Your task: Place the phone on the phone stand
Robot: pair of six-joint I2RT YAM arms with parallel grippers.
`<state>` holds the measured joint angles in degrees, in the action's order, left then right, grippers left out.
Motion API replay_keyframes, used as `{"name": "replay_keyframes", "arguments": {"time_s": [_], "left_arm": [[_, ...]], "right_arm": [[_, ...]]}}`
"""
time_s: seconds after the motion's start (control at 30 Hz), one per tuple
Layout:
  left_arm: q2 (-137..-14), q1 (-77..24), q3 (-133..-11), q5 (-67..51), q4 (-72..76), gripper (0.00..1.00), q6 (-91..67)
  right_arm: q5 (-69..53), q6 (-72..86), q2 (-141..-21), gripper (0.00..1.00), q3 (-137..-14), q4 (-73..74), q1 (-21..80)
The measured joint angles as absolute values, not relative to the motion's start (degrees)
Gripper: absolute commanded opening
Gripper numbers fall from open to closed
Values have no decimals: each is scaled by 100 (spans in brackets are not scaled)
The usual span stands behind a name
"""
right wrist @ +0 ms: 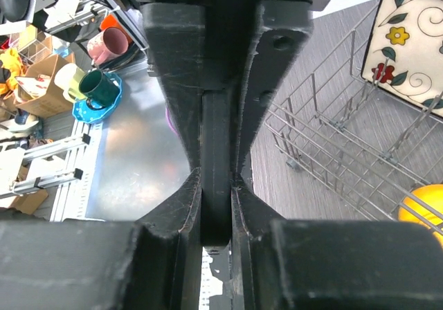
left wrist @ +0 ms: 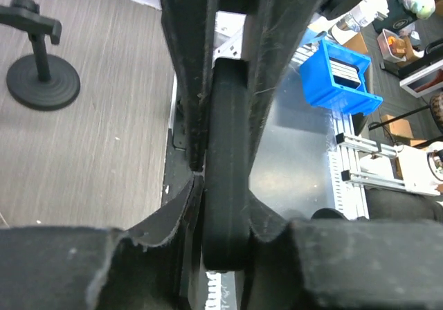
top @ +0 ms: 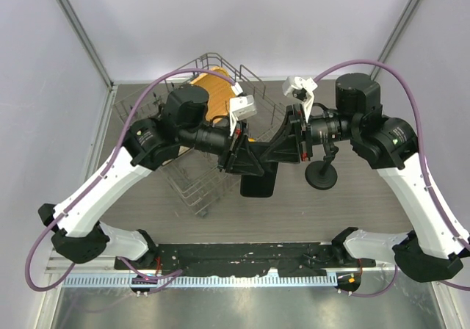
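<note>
The phone (top: pixel 258 184) is a flat black slab held edge-up above the table between both arms. My left gripper (top: pixel 248 164) is shut on it from the left, and the slab's edge (left wrist: pixel 225 158) runs between its fingers in the left wrist view. My right gripper (top: pixel 277 149) is shut on it from the right, with the slab's edge (right wrist: pixel 216 165) pinched between its fingers (right wrist: pixel 183 206). The phone stand (top: pixel 322 173), black with a round disc base and a short stem, stands on the table just right of the phone. It also shows in the left wrist view (left wrist: pixel 41 78).
A wire dish rack (top: pixel 192 186) stands left of centre, under my left arm, with an orange object (top: pixel 213 94) at its back. A floral plate (right wrist: pixel 412 40) leans in the rack. A blue bin (left wrist: pixel 339 75) sits beyond the table's front edge.
</note>
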<state>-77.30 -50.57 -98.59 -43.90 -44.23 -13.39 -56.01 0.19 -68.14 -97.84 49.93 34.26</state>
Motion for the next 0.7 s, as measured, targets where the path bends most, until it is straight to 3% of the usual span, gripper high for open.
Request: {"name": "replay_keyframes", "arguments": {"time_s": [0.07, 0.1, 0.13, 0.17, 0.27, 0.47, 0.7], "left_arm": [[-7725, -5057, -9859, -4383, -4372, 0, -1330], [-7714, -5057, -9856, -4344, -4368, 0, -1337], [-7701, -5057, -9856, -4305, -4368, 0, -1367], [-7686, -5059, -9856, -4254, -4370, 0, -1382], [-7548, -5096, -9789, -3848, -4311, 0, -1496], [-6670, -5028, -9120, -2888, -3848, 0, -1765], [-6331, -5028, -9024, -2877, -3094, 0, -2152]], "right_arm": [[-5568, 99, -6810, 1, -9717, 4921, 3422], [-5583, 152, -6805, 9, -9679, 4875, 3413], [-5601, 189, -6799, 20, -9655, 4827, 3409], [-5586, 209, -6796, 44, -9642, 4794, 3409], [-5489, 325, -6740, 65, -9550, 4617, 3417], [-5330, 969, -5854, 71, -8307, 3715, 3420], [-5459, 2388, -5113, 68, -6641, 1754, 3535]]}}
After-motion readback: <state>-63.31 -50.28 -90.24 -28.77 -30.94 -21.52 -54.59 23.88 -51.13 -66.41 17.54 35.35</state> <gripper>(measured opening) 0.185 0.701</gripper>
